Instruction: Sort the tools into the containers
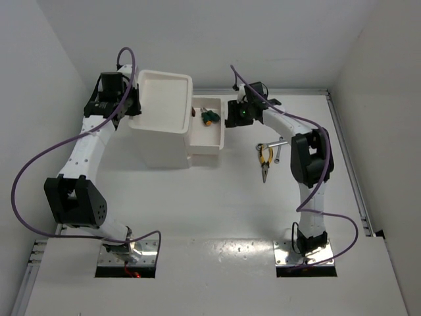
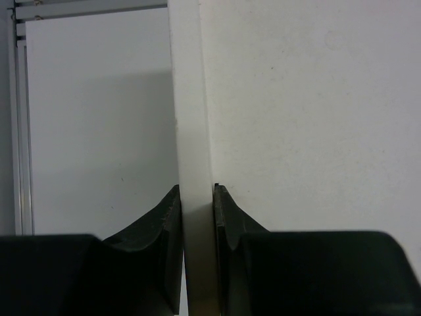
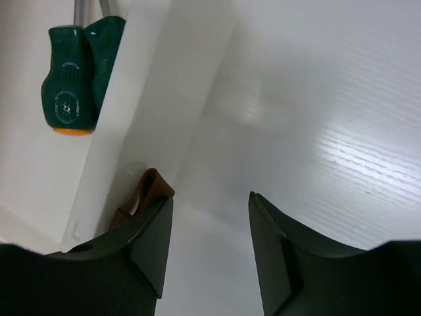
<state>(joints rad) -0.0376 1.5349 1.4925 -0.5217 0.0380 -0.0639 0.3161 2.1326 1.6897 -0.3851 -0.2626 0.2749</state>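
The large white container (image 1: 161, 108) stands at the back left. My left gripper (image 1: 133, 105) is shut on its left rim (image 2: 191, 118), one finger on each side of the rim. The smaller container (image 1: 209, 135) sits against its right side, and two green-handled screwdrivers (image 1: 209, 117) (image 3: 75, 72) lie in it. My right gripper (image 1: 231, 113) (image 3: 207, 204) hangs open and empty just outside that container's right wall (image 3: 151, 99). Yellow-handled pliers (image 1: 264, 158) and silver wrenches (image 1: 277, 146) lie on the table to the right.
A small brown loop (image 3: 143, 191) rests against the smaller container's outer wall by my right gripper's left finger. White walls enclose the table on the left, back and right. The right arm's forearm (image 1: 309, 158) reaches over the table beside the pliers.
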